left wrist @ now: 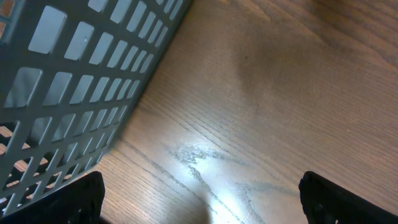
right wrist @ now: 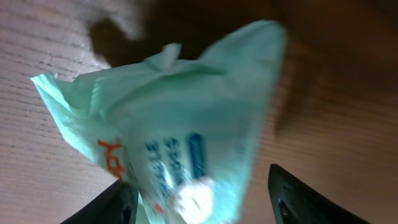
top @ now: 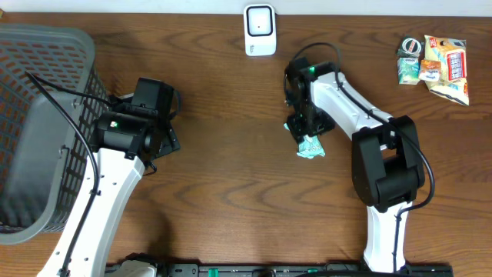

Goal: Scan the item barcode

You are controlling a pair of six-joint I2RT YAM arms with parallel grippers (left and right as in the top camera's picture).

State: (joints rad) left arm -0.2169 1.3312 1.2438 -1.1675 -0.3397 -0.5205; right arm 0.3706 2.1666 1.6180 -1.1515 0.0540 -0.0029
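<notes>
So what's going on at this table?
A two-armed robot is meant to scan an item's barcode. The right gripper straddles a mint-green packet mid-table, some way from the white scanner; whether it grips it firmly I cannot tell. The left gripper hangs open over the table beside the grey basket. More snacks lie in the far right corner.

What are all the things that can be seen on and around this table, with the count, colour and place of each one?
table: one, brown wood, under everything
basket: one, grey mesh, left edge
scanner: one, white, top centre
packet: one, mint green, centre
snack packets: small pile, mixed colours, top right corner
left gripper: one, black, open and empty, beside the basket
right gripper: one, black, fingers on either side of the packet, grip unclear
</notes>
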